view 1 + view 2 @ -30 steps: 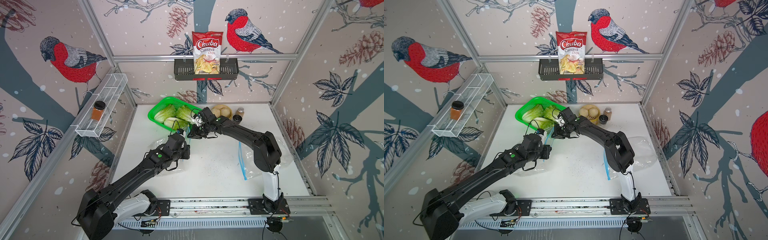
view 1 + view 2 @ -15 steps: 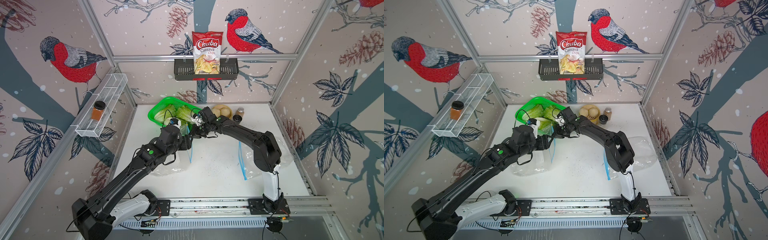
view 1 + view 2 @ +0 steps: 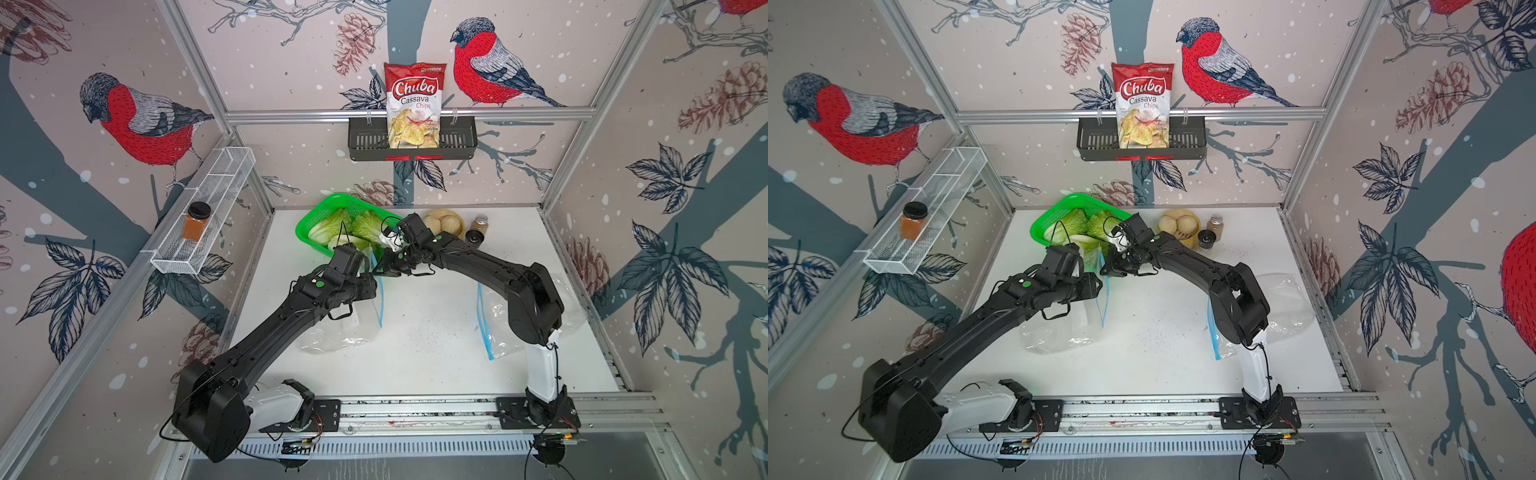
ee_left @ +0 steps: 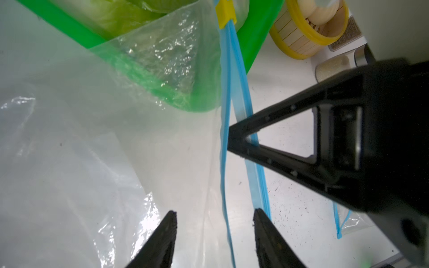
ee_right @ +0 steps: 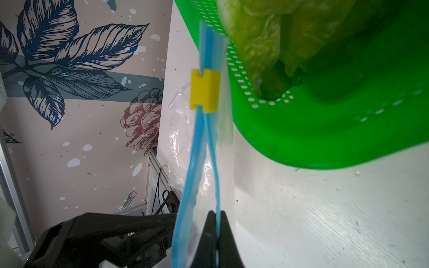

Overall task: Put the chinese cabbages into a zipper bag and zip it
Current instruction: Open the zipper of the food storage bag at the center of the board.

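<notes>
i see the cabbages lying in the green basket at the back of the counter. none of them is in a bag.

the clear zipper bag lies on the counter, partly under my left arm. its top end is lifted up just beside the basket. the blue zip strip runs down from the yellow slider, which sits at the end next to the basket. below the slider the two blue lines stand a little apart, so the mouth is open a bit.

my right hand is closed tight. it pinches one blue line of the zipper bag between its tips.

my left hand is open, with its two fingers apart. the thin side of the bag and the other blue line pass between them, but the fingers do not squeeze it. the two hands are very near each other.
</notes>
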Available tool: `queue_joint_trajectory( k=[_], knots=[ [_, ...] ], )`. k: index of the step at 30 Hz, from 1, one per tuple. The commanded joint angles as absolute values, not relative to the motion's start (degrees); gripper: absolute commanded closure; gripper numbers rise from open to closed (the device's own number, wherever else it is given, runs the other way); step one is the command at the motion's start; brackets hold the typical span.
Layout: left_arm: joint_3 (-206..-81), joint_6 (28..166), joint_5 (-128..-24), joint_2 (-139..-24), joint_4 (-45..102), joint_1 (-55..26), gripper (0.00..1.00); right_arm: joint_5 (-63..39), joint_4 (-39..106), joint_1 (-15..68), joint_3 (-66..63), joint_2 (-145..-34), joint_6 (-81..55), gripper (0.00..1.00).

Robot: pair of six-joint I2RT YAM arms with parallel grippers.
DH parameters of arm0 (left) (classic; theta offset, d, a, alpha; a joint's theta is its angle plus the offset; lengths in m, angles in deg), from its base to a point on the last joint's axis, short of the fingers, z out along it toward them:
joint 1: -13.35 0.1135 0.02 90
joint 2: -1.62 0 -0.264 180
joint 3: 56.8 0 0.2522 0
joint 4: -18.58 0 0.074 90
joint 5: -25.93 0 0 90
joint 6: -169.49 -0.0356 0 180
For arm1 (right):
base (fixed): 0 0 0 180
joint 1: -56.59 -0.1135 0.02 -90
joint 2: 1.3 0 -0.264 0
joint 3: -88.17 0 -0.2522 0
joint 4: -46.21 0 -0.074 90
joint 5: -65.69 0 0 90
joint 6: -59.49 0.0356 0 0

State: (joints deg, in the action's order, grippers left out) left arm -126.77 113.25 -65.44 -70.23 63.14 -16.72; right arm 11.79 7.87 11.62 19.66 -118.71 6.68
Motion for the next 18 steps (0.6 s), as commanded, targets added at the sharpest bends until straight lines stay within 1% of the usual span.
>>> queue_joint_trajectory(
  k=[1, 5, 7, 9, 11, 12, 13, 15, 16, 18],
  knots=[
    [-127.4, 111.1, -64.9, -72.8, 58.9, -16.3, 0.52, 11.7, 8.0, 11.3, 19.5, -118.3, 5.2, 0.96],
    [-127.3, 110.8, -64.0, -75.8, 56.9, -16.2, 0.65, 10.7, 6.7, 11.5, 19.6, -118.3, 4.4, 0.95],
    [-127.1, 111.0, -63.3, -76.5, 56.7, -16.2, 0.79, 9.5, 6.0, 11.5, 19.7, -118.4, 4.0, 0.94],
    [-126.7, 110.7, -61.9, -76.2, 56.3, -16.2, 0.85, 8.8, 5.2, 11.7, 19.8, -118.7, 3.8, 0.92],
    [-125.9, 110.5, -60.5, -75.2, 55.5, -16.1, 0.89, 8.1, 4.5, 11.7, 20.0, -118.9, 3.3, 0.91],
    [-125.4, 110.4, -60.0, -74.6, 54.9, -16.2, 0.96, 7.7, 4.0, 11.7, 20.1, -118.9, 3.1, 0.89],
    [-124.8, 110.5, -59.4, -74.0, 54.7, -16.2, 0.99, 7.4, 3.7, 11.7, 20.2, -118.9, 2.8, 0.88],
    [-124.4, 110.6, -58.4, -73.0, 54.3, -16.2, 0.99, 7.1, 2.6, 11.6, 20.5, -119.1, 2.3, 0.83],
    [-124.4, 110.4, -58.2, -72.5, 54.1, -16.2, 1.00, 7.0, 2.3, 11.6, 20.4, -119.2, 2.0, 0.79],
    [-124.6, 110.6, -57.1, -71.6, 54.2, -16.1, 1.00, 6.7, 2.0, 11.4, 20.4, -119.4, 1.7, 0.75]
  ],
)
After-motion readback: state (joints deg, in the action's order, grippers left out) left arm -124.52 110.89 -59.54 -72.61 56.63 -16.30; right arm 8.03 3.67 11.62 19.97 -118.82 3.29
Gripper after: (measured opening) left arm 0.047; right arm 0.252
